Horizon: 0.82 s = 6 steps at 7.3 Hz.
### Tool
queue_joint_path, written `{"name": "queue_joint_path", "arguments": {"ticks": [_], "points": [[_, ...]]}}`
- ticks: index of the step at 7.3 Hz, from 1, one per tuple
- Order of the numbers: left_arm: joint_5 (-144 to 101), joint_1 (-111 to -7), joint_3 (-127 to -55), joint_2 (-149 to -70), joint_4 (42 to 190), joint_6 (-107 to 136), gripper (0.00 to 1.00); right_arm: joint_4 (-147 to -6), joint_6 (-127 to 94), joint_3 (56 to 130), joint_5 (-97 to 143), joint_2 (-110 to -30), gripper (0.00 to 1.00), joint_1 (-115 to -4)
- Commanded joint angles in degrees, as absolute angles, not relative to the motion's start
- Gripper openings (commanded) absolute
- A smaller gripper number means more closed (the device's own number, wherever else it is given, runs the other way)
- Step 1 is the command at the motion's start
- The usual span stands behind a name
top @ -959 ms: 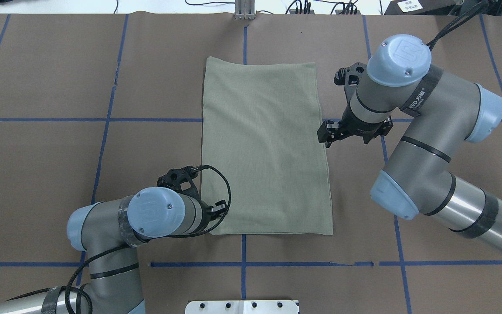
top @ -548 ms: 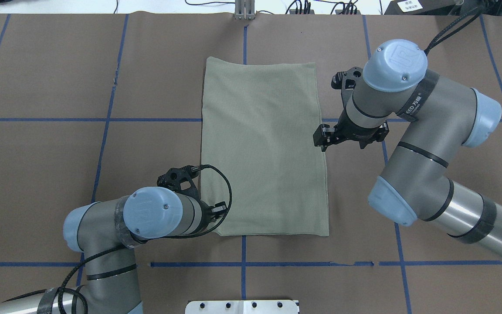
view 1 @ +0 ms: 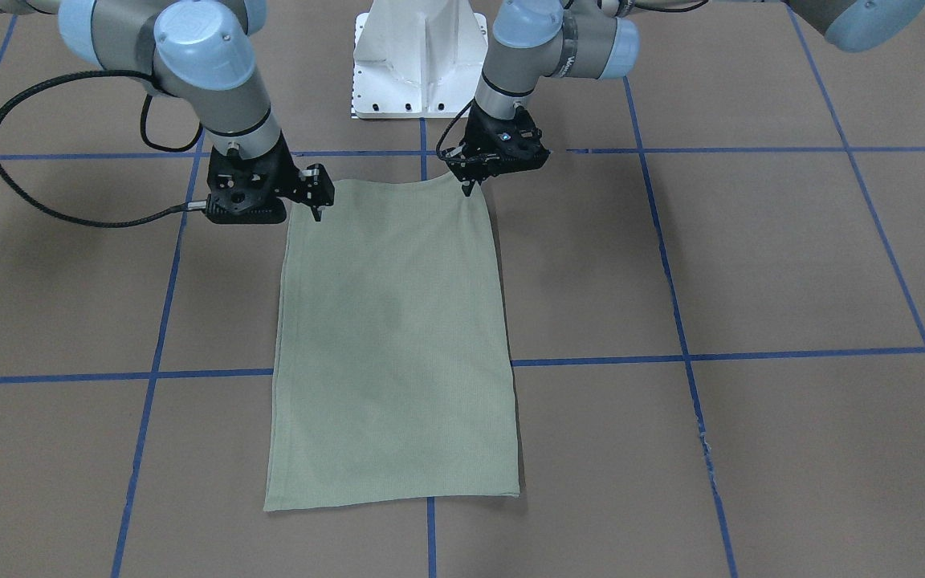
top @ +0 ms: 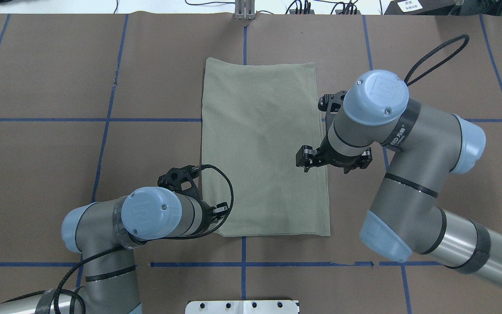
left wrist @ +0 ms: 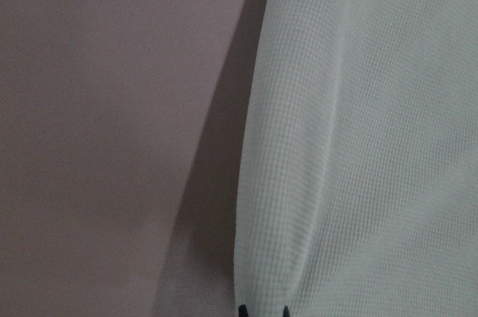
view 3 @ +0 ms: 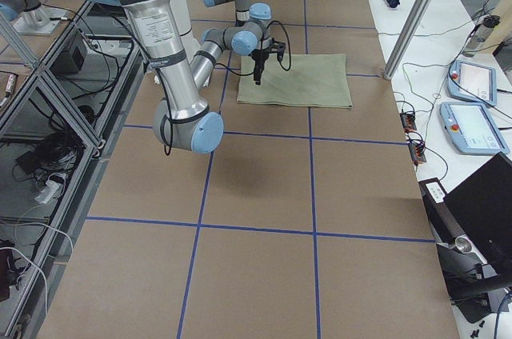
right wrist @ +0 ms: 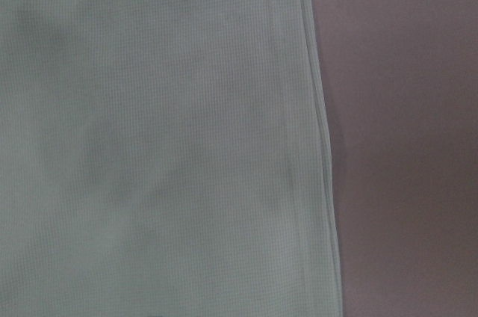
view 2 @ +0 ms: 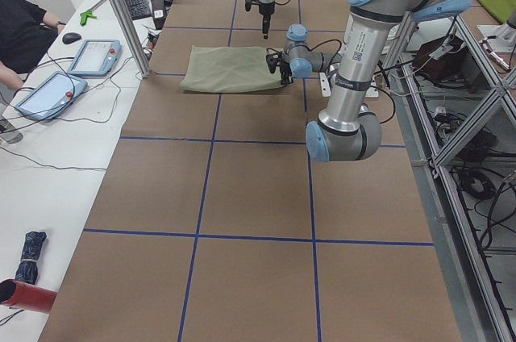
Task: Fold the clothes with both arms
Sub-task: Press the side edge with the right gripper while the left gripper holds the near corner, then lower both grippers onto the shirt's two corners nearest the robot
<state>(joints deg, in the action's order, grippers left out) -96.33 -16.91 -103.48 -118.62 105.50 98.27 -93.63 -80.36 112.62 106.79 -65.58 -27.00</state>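
Note:
The sage-green shirt (top: 264, 144) lies folded into a long flat rectangle in the middle of the table (view 1: 390, 345). No logo or tag shows. My left gripper (view 1: 466, 186) is at the shirt's corner nearest the robot on my left side. It is shut on the cloth edge, which rises slightly to the fingertips (left wrist: 243, 309). My right gripper (view 1: 318, 213) hovers above the shirt's right edge near the robot-side corner (top: 304, 163). It looks open and holds nothing. The right wrist view shows only the cloth (right wrist: 149, 145) and its edge.
The table is covered in brown paper (top: 59, 87) with blue tape grid lines. The white pedestal base (view 1: 418, 56) stands at the robot's side. A metal post (top: 244, 11) stands at the far edge. Tablets (view 3: 472, 83) lie on a side bench.
My right arm has moved toward the robot and in over the shirt's right edge. The left gripper stays at the near-left corner, which has drawn in slightly.

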Motion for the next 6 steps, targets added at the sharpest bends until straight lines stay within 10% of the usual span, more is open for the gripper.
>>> {"name": "queue_joint_path", "arguments": {"ticks": [1, 6], "points": [[-96.5, -16.8, -103.5, -118.7, 105.6, 98.3, 0.0, -81.3, -94.3, 113.1, 100.6, -72.3, 1.0, -21.5], [-96.5, -16.8, -103.5, -118.7, 106.0, 98.3, 0.0, -89.3, -107.7, 105.7, 100.2, -64.7, 1.0, -17.2]]}}
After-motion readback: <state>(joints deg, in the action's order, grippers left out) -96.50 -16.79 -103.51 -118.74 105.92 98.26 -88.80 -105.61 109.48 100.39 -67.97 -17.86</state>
